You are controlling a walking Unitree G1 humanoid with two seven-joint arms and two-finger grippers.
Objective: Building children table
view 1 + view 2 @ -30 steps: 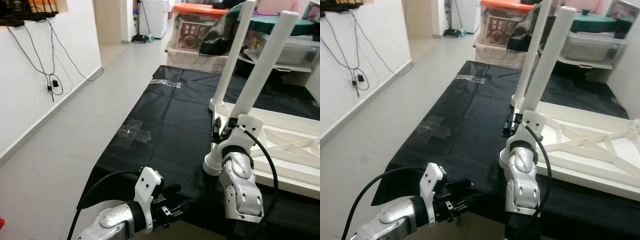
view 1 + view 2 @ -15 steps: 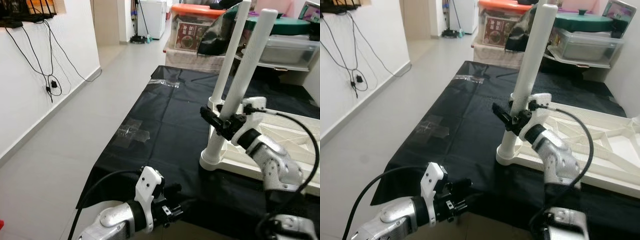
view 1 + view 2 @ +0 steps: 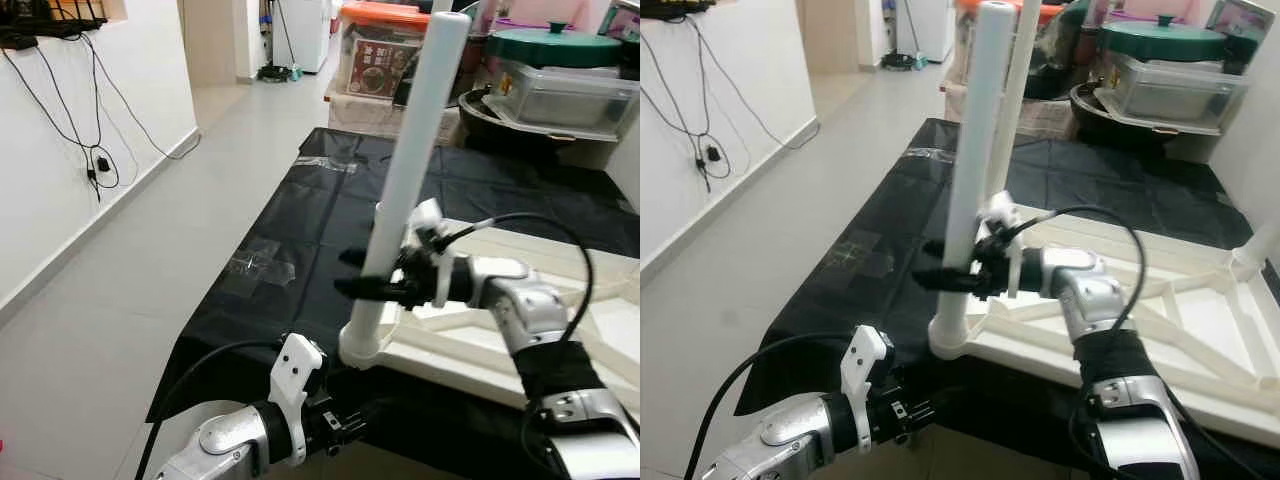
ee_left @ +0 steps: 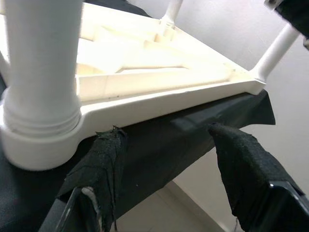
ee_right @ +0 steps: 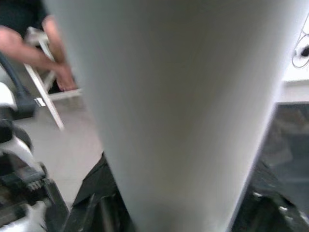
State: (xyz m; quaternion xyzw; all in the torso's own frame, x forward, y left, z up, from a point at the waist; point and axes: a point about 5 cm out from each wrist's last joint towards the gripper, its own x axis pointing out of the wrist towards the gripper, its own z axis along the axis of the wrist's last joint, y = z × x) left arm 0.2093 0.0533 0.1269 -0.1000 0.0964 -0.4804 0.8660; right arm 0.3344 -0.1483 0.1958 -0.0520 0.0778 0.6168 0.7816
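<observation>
A white children's table (image 3: 520, 345) lies upside down on a surface covered with black cloth (image 3: 310, 210). Its near-left leg (image 3: 405, 180) stands upright, with a second leg (image 3: 1025, 60) behind it. My right gripper (image 3: 362, 286) reaches in from the right and is shut on that near leg, low on its shaft. The leg (image 5: 178, 106) looms close between the fingers (image 5: 104, 208) in the right wrist view. My left gripper (image 4: 166, 130) is open, just below the cloth's front edge, facing the table's corner and the leg base (image 4: 41, 140).
Storage boxes (image 3: 385, 50) and a green-lidded pot (image 3: 555, 45) stand behind the cloth. A patch of clear tape (image 3: 262, 265) sticks to the cloth. Bare floor and a white wall with hanging cables (image 3: 95, 165) lie to the left. A person's arm (image 5: 29, 46) is nearby.
My right gripper swung from beside the leg's base to clamp round the leg. The table has slid left and nearer the cloth's front edge. The left gripper stayed put.
</observation>
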